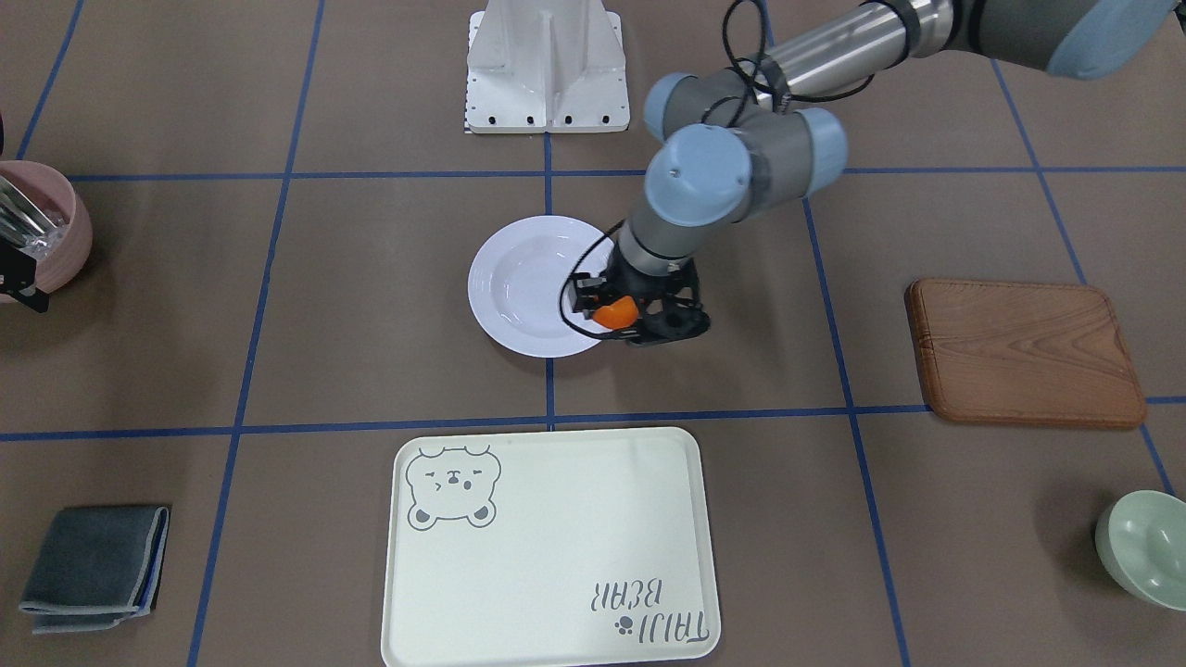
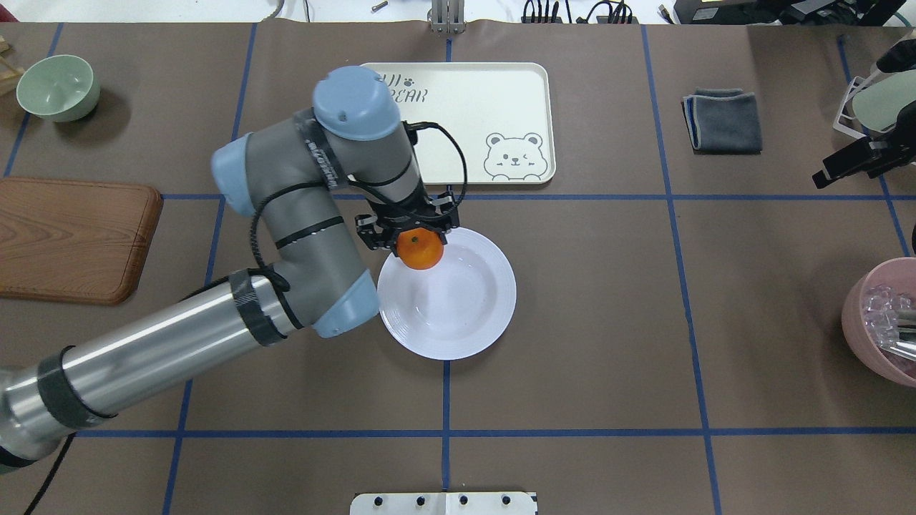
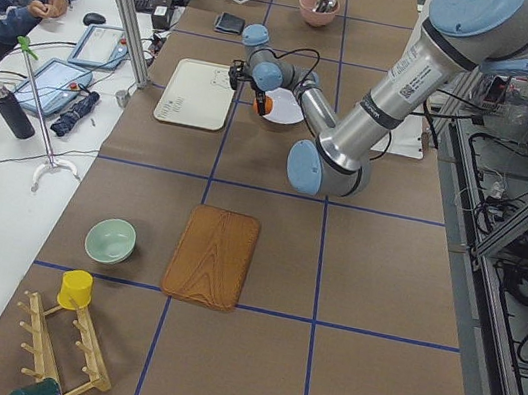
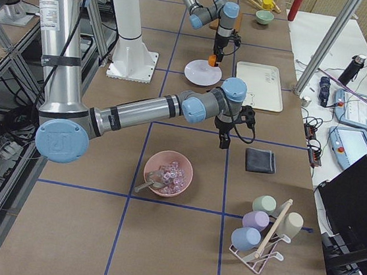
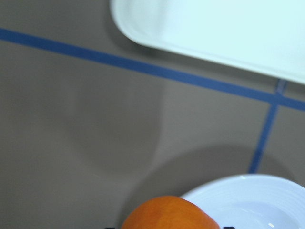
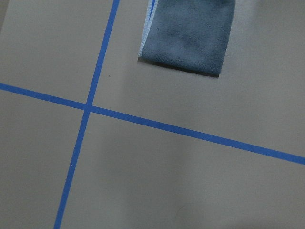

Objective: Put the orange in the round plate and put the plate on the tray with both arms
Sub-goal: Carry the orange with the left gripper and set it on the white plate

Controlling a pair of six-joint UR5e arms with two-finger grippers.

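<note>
1. The left gripper (image 2: 408,234) is clamped on the orange (image 2: 420,250); its jaws stand only as far apart as the fruit is wide, with one finger on each side.
2. The orange hangs over the plate (image 2: 458,315), above the part of the rim that faces the tray (image 2: 494,86); in the right side view it looks lifted clear of the plate.
3. The plate lies flat on the table (image 2: 608,322), near the tray but apart from it; a blue tape line (image 2: 608,197) runs between them.
4. The right gripper (image 4: 224,141) hangs pointing down over the table, well apart from the plate and near a folded grey cloth (image 4: 260,161); its jaws are open.
</note>
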